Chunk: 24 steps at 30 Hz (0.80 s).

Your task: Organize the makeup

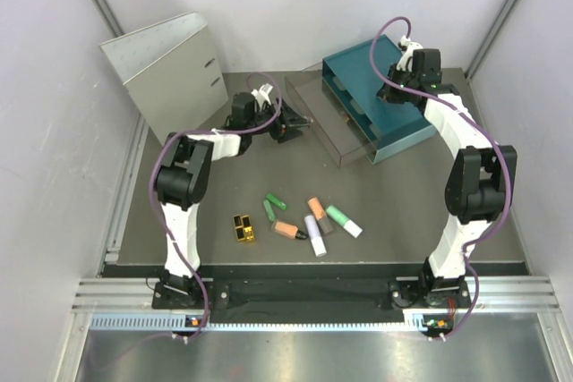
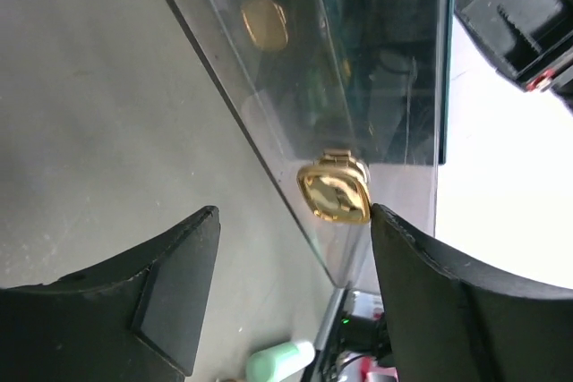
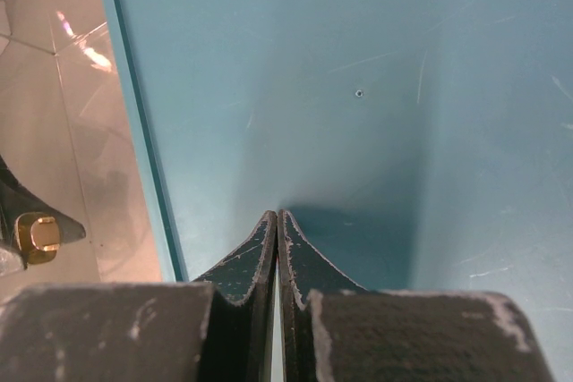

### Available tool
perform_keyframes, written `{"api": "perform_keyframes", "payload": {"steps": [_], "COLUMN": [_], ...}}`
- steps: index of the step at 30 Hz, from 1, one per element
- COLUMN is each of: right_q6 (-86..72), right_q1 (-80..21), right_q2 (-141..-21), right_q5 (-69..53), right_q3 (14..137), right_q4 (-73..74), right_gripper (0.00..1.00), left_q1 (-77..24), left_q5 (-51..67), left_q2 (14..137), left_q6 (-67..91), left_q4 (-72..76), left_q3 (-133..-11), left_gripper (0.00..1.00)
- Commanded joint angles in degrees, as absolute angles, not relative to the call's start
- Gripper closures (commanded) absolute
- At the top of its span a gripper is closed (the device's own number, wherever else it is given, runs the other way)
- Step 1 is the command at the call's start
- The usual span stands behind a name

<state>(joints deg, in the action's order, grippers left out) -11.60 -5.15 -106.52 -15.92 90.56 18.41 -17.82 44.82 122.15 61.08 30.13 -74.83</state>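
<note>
Makeup (image 1: 319,215) is lying loose on the table (image 1: 403,203) near its front edge, well apart from the boxes. It comprises green tubes (image 1: 274,199), two peach-orange tubes (image 1: 286,230), a white-lilac tube (image 1: 314,234), a green tube with a white cap (image 1: 343,220), and a gold-and-black block (image 1: 243,227) just left of them. None is sitting in any compartment, so sorting is judged not yet begun and every piece is waiting to be put away.

Clear drawer (image 1: 322,123) is standing drawn out from the teal drawer box (image 1: 385,109), which suggests preparation is under way.

Left gripper (image 2: 291,230) is standing with jaws apart on either side of the drawer's gold knob (image 2: 335,188). It is gripping nothing, though whether one finger is brushing the knob cannot be told.

Right gripper (image 3: 277,216) is resting its tightly closed tips against the teal top, holding nothing.
</note>
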Motion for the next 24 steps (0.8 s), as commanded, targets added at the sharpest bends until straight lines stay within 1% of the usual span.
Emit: {"api": "perform_keyframes", "payload": {"steps": [1, 5, 9, 14, 16, 18, 19, 20, 24], "right_q6": [-11.0, -10.9, -11.0, -11.0, -11.1, -10.8, -10.6, -10.7, -10.6], "right_q1": [-5.8, -5.8, -5.8, -5.9, -6.1, -6.1, -6.2, -6.2, -6.3], "right_q2": [-108.9, -109.1, -109.5, -109.7, -109.7, -109.6, -109.6, -109.5, -109.7], "right_q5": [-15.4, -15.4, -15.6, -15.6, -15.6, -15.6, -15.6, -15.6, -15.6], "right_q3": [91.0, 90.6, 90.4, 90.4, 90.3, 90.2, 90.1, 90.0, 89.7], "right_q4": [22.7, 22.7, 22.4, 22.3, 22.3, 22.5, 22.4, 22.4, 22.5], "right_gripper": [1.00, 1.00, 1.00, 1.00, 1.00, 1.00, 1.00, 1.00, 1.00], "left_q1": [-17.2, -17.1, -17.2, -18.8, -21.2, -23.4, -26.2, -27.5, -32.2], "left_q5": [45.4, 42.7, 41.7, 40.4, 38.7, 36.3, 35.1, 32.2, 30.1], "left_q2": [115.2, 107.6, 103.2, 99.5, 98.5, 98.1, 97.7, 97.8, 98.9], "left_q6": [51.2, 39.8, 33.1, 27.2, 24.4, 19.0, 16.7, 12.8, 7.2], "left_q4": [20.9, 10.5, -0.8, -9.1, -14.5, -19.0, -20.6, -24.7, -30.3], "left_q3": [-74.9, -73.7, -73.7, -73.8, -74.5, -76.0, -76.5, -77.2, -79.8], "left_gripper": [0.26, 0.19, 0.18, 0.17, 0.17, 0.17, 0.17, 0.17, 0.16]}}
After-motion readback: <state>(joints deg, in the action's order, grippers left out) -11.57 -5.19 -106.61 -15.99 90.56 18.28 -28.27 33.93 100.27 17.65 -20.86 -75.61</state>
